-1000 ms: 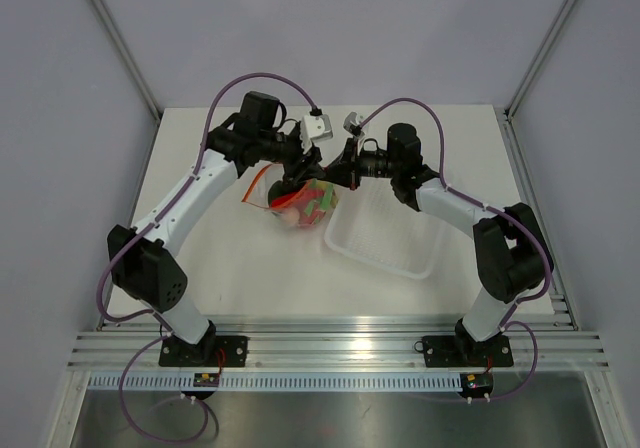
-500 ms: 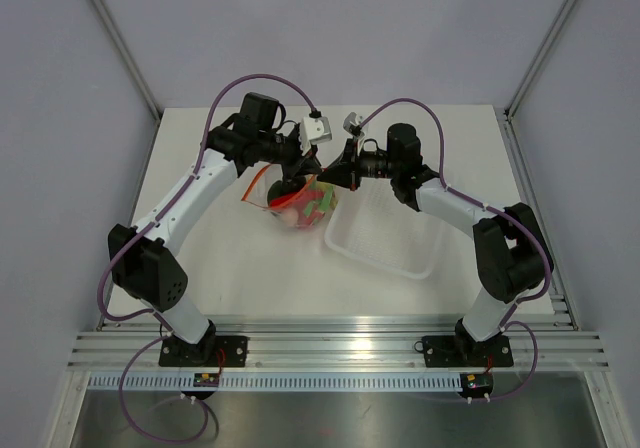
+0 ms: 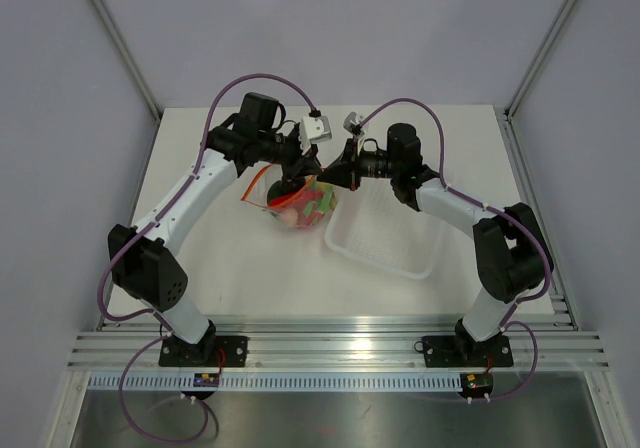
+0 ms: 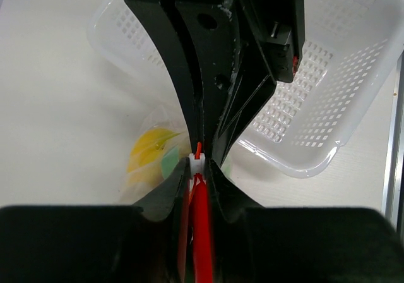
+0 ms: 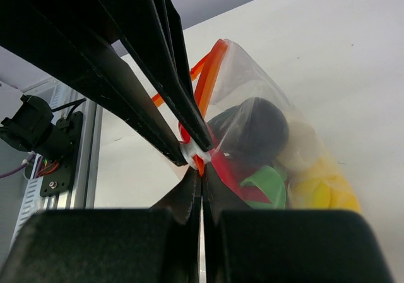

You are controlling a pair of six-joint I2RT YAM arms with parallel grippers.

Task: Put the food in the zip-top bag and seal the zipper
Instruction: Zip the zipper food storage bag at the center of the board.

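Over the table (image 3: 220,268), left gripper (image 4: 199,164) has closed onto the zipper (image 4: 202,232), right gripper (image 5: 201,170) pinching it.

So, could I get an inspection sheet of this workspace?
Surface: white table.
Job's things: food sits inside the zip-top bag; its orange-red zipper is pinched.
Clutter: clear mesh tray beside the bag.
Pincers: left pincer and right pincer both shut on the zipper, tips meeting.
Cables: purple cables loop above both arms.
Surroundings: pale walls, metal rail by the bases.
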